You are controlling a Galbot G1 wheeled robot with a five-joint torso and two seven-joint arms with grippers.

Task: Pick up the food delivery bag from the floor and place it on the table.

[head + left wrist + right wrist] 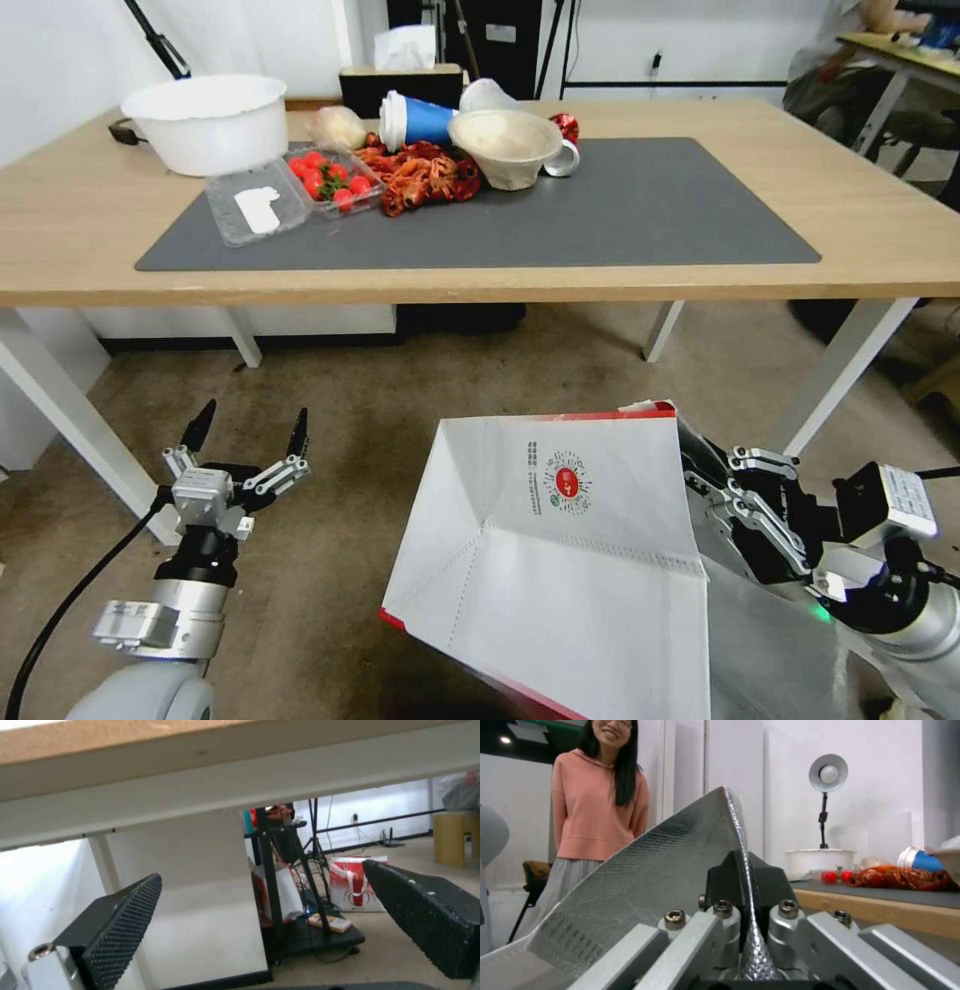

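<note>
The food delivery bag [560, 540] is white with a red rim and a round red logo. It hangs tilted above the floor [330, 480], in front of the table [880, 215]. My right gripper [700, 475] is shut on the bag's right edge. In the right wrist view its black fingers [730, 881] pinch the silver foil lining [650, 888] between them. My left gripper [250, 432] is open, low at the left near a white table leg [70, 420], holding nothing. Its two ribbed pads [122, 924] stand far apart.
On the table's dark grey mat [640, 210] lie a clear tray of tomatoes [325, 180], red crayfish [420, 175], a blue cup [415, 118] and a paper bowl [505, 145]; a white bowl stands beside the mat. A black cart [300, 930] stands beyond the table.
</note>
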